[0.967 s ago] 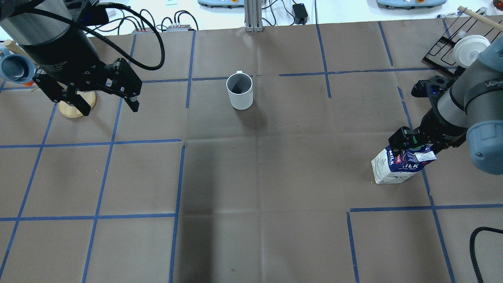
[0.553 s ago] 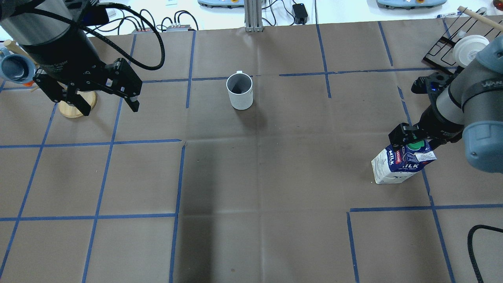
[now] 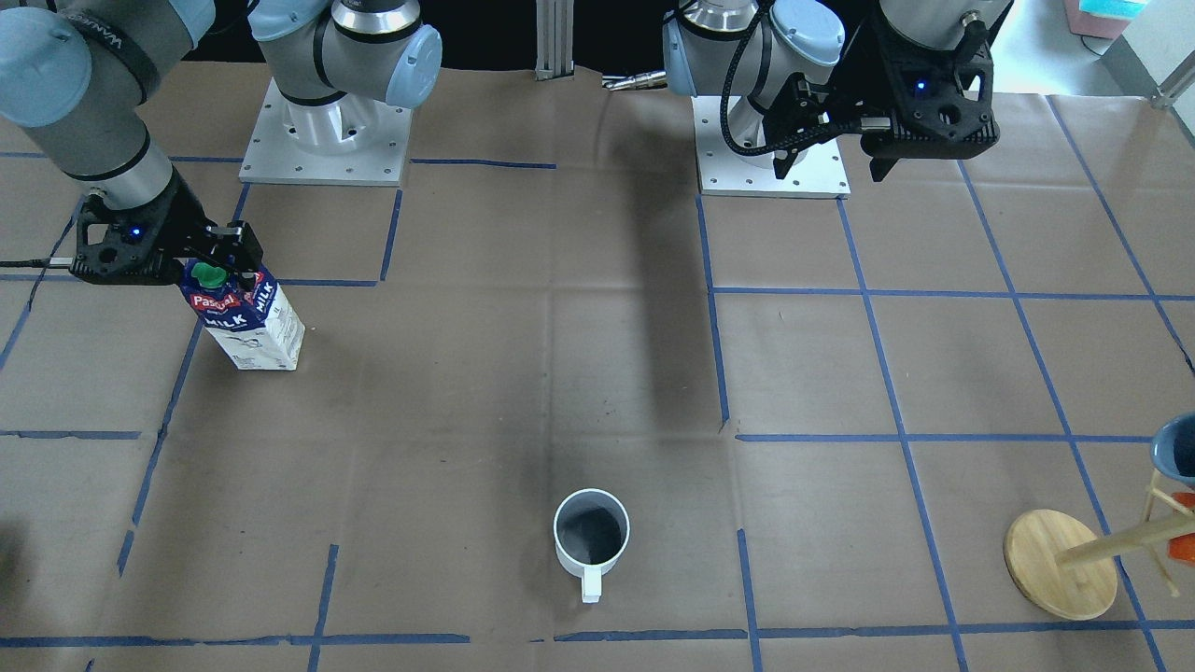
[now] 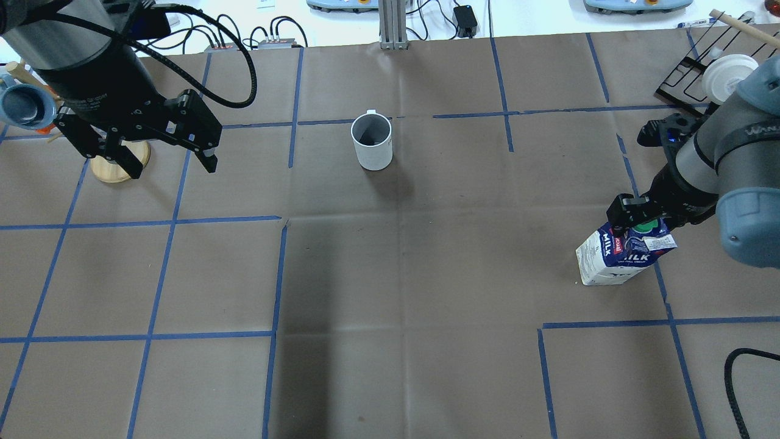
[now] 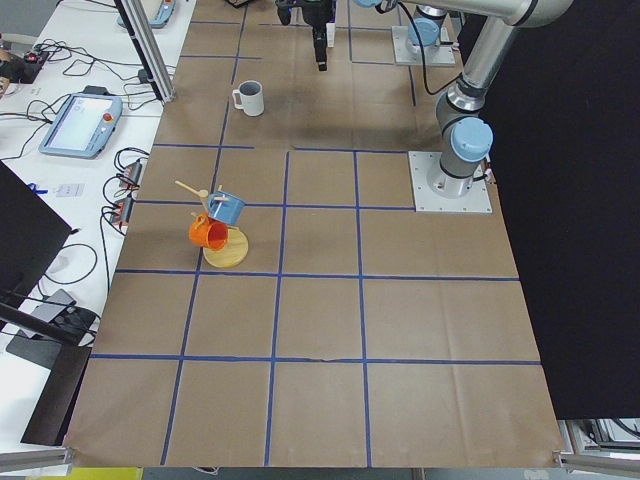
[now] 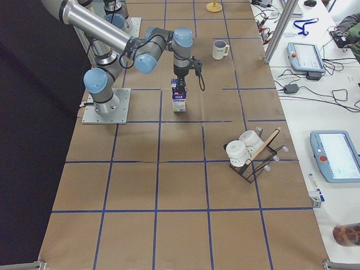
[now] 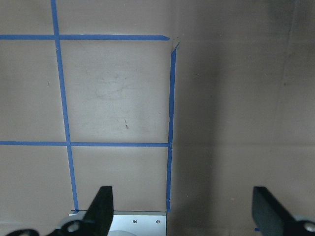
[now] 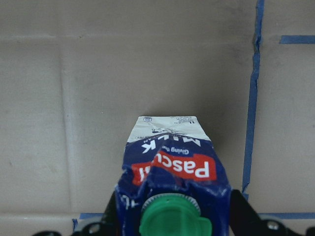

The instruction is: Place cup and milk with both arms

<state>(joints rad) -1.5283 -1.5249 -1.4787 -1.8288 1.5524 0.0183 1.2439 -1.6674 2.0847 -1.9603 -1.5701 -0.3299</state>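
Note:
The white cup (image 4: 372, 143) stands upright at the far middle of the table, near middle in the front view (image 3: 591, 537), handle away from the robot. The blue and white milk carton (image 4: 612, 259) stands on the table at the right, at the left in the front view (image 3: 252, 322). My right gripper (image 4: 641, 221) sits over the carton's top, a finger on each side of the green cap (image 8: 172, 221), closing against the carton's sides. My left gripper (image 4: 170, 171) hangs open and empty above the table's left, far from the cup.
A wooden mug tree (image 4: 119, 161) with a blue and an orange mug stands at the far left, just behind my left gripper. A black wire rack with white cups (image 4: 719, 79) sits at the far right. A black cable (image 4: 737, 378) loops at the near right.
My right gripper has begun to close on the carton's top. The carton and cup have not moved. The left gripper has shifted only slightly.

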